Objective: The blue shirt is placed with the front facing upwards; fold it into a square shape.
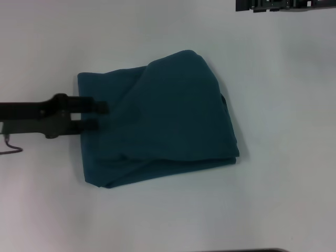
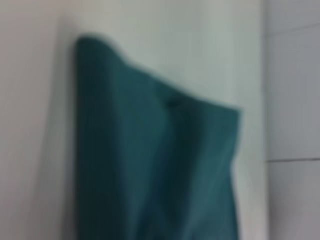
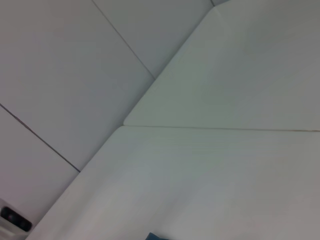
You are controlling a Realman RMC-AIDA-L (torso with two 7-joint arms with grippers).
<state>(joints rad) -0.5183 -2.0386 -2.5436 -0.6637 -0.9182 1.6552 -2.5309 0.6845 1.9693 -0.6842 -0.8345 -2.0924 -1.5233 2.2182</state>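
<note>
We have the blue shirt point(image 1: 163, 118) already folded into a rough, lumpy square mid-bench point(image 1: 283, 199), our left gripper point(image 1: 100, 115) parted over its left edge holding nothing we can see, so only squaring up seems left.

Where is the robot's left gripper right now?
In the head view, the left gripper reaches in from the left, over the left edge of the folded blue shirt on the white table.

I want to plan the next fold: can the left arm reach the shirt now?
Probably yes: the left gripper is already at the shirt on its left edge, with nothing between them.
</note>
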